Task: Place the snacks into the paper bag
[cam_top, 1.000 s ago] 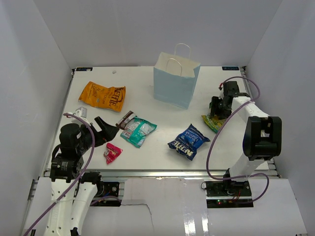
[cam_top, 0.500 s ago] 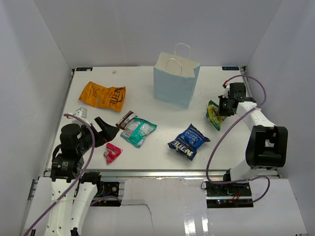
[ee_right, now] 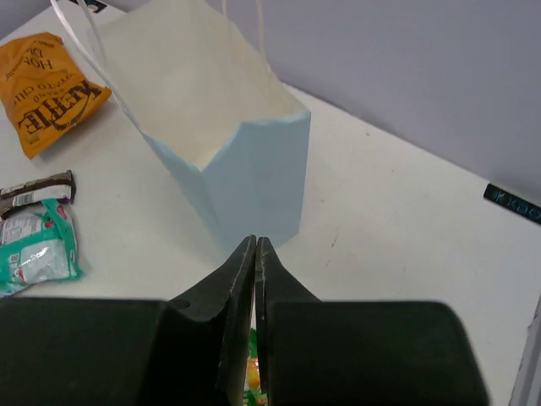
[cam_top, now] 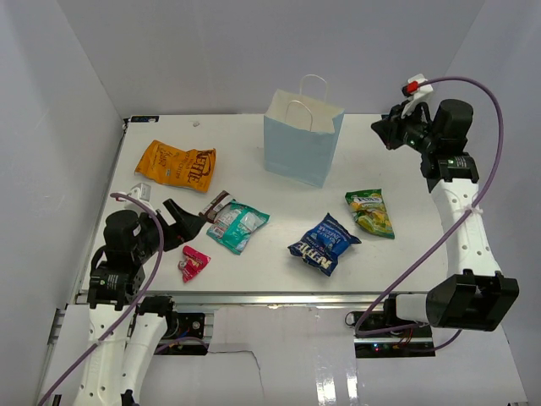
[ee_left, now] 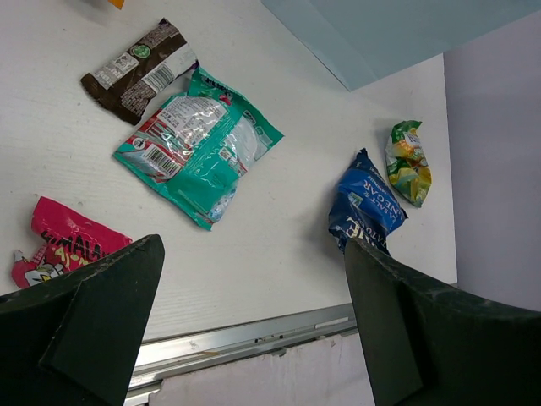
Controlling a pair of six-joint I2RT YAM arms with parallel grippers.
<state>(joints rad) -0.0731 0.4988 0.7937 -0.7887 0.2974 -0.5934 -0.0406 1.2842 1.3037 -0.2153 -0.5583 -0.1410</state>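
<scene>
The light blue paper bag (cam_top: 300, 148) stands upright at the back of the table, its white inside showing in the right wrist view (ee_right: 194, 93). My right gripper (cam_top: 378, 129) is raised to the right of the bag's top, shut with nothing in it (ee_right: 255, 241). The yellow-green pouch (cam_top: 369, 211) lies flat on the table below it. The blue chip bag (cam_top: 324, 243), teal-white pouch (cam_top: 237, 225), brown bar (cam_top: 215, 204), pink wrapper (cam_top: 193, 263) and orange chip bag (cam_top: 177, 165) lie loose. My left gripper (cam_top: 182, 227) hangs open and empty over the near left (ee_left: 254, 244).
White walls close in the table on three sides. A metal rail (ee_left: 245, 334) runs along the near edge. The right arm's purple cable (cam_top: 473, 203) loops down the right side. A black label (ee_right: 514, 205) sits at the table's back right corner.
My right gripper closed at the yellow-green pouch, lifted it briefly, then rose up and back to beside the bag's top without it. The pouch now lies flat on the table. Left arm unmoved.
</scene>
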